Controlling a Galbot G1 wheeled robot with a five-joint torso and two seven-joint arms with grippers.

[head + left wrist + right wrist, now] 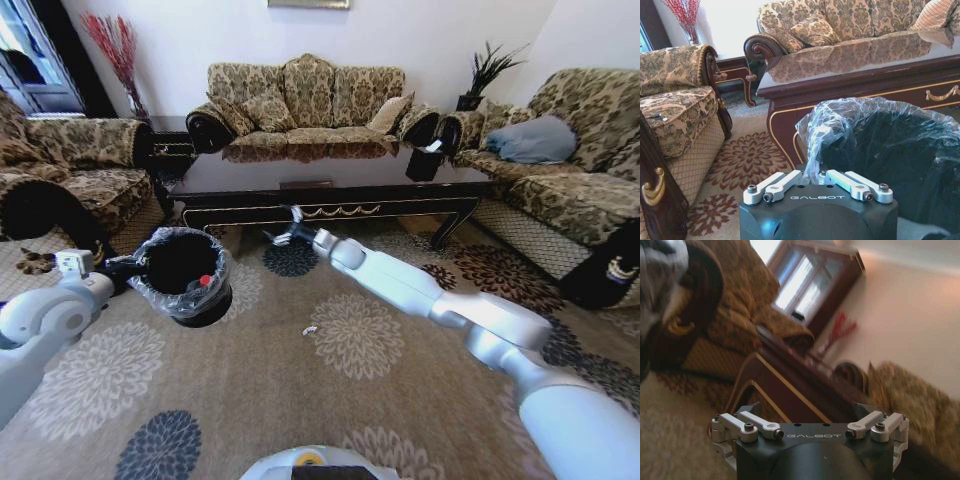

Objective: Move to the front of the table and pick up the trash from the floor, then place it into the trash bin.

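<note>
The right claw [289, 228] hangs near the front edge of the surface [330, 190], above the floor [300, 400]; in its wrist view the linkages are spread wide and nothing is between them, so it is open, with the fingertips themselves far apart. The left claw [812, 172] is closed on the clear liner at the rim of the bin [183, 275] and holds it beside the corner of the surface; its fingertips are hidden in the crinkled plastic. Inside the bin a red cap [205, 281] shows, the rest is too dark to make out. A small white scrap [310, 330] lies on the floor, well apart from both claws.
</note>
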